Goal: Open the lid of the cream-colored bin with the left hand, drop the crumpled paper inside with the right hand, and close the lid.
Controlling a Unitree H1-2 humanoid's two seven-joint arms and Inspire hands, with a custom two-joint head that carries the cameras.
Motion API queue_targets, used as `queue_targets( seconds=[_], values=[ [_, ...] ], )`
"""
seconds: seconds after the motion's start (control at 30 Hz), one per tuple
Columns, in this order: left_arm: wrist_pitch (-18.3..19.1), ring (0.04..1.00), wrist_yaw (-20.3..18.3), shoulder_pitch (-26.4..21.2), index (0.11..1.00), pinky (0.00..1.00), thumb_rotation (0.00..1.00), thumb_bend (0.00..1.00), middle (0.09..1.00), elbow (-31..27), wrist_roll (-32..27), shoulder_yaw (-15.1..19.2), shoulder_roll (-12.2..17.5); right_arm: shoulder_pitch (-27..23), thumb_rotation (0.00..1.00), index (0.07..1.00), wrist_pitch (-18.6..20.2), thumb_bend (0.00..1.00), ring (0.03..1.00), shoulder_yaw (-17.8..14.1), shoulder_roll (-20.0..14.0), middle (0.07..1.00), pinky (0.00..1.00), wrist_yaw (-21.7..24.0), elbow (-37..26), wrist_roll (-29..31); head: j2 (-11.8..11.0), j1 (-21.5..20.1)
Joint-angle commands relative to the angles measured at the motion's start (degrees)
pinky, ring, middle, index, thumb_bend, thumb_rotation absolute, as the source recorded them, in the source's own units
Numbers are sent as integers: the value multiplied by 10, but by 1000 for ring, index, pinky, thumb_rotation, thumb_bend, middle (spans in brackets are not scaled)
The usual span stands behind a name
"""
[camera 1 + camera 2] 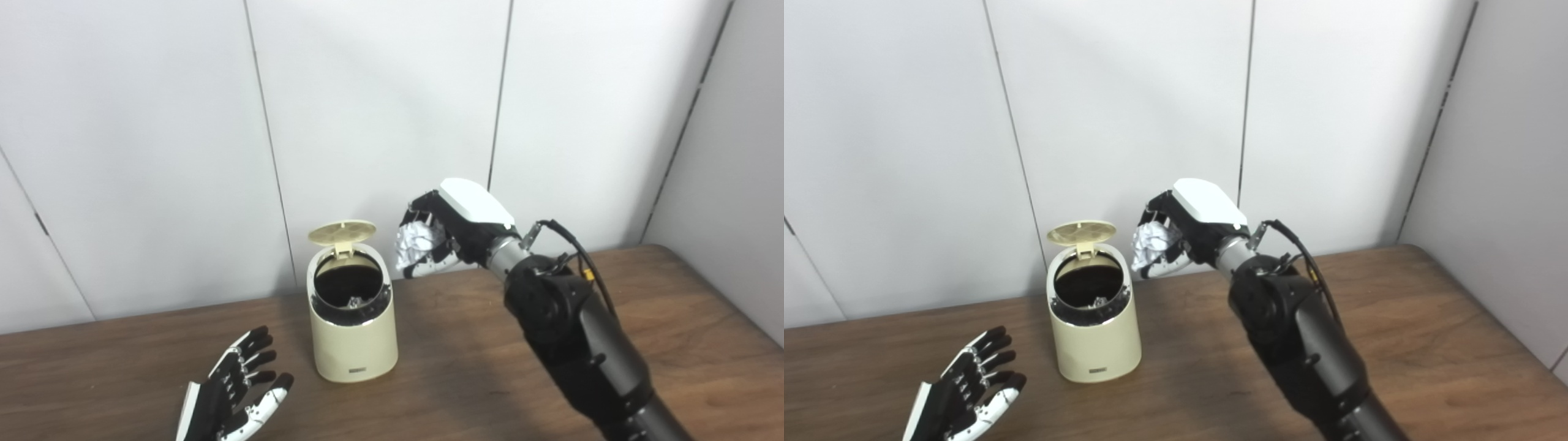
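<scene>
White wall panels back a wooden tabletop (465, 367). Raised right hand (450, 229) clutches crumpled paper (416, 242) beside the cream-colored bin (352, 334), lid (342, 232) upright for the drop. Left hand (236, 392) rests near the bin with fingers spread, empty.

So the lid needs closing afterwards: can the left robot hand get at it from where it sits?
Probably yes: the left robot hand lies open beside the bin, nothing between it and the raised lid.
</scene>
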Motion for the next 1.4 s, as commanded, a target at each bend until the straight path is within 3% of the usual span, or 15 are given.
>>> queue_targets(
  seconds=[0.0, 0.07, 0.1, 0.4, 0.73, 1.03, 1.2, 1.37],
  values=[
    [-27, 799, 7, -22, 883, 706, 189, 609, 842, -9, 7, -3, -3, -38, 0, 498, -3, 518, 394, -4, 5, 488, 337, -21, -2, -7, 0, 2],
    [-31, 796, 10, -23, 882, 703, 192, 607, 841, -5, 11, -5, -5, -41, 0, 497, -1, 519, 400, -3, 13, 484, 366, -24, 8, -8, 0, 7],
    [-31, 795, 9, -24, 881, 703, 187, 606, 840, -4, 10, -5, -6, -42, 0, 493, 2, 520, 414, -3, 18, 480, 445, -25, 12, -9, -1, 9],
    [-35, 799, 10, -27, 877, 719, 181, 608, 844, 4, 13, -10, -14, -43, 0, 483, 18, 519, 407, 2, 72, 501, 344, -85, 47, -39, -1, 20],
    [-36, 791, 16, -27, 875, 708, 148, 605, 838, 5, 21, -14, -20, -48, 0, 497, 43, 500, 417, -4, 109, 496, 331, -82, 62, -43, 2, 29],
    [-34, 793, 21, -30, 875, 706, 146, 618, 838, 7, 20, -17, -23, -43, 0, 491, 40, 503, 412, 9, 111, 480, 392, -88, 61, -53, 5, 40],
    [-34, 799, 22, -32, 879, 708, 139, 612, 843, 10, 19, -17, -24, -37, 0, 495, 44, 503, 416, 3, 105, 490, 413, -56, 37, -63, 5, 43],
    [-41, 803, 23, -36, 880, 721, 163, 621, 846, 20, 22, -17, -21, -34, 0, 492, 44, 499, 414, -12, 108, 489, 318, -34, 16, -79, 4, 42]
  ],
)
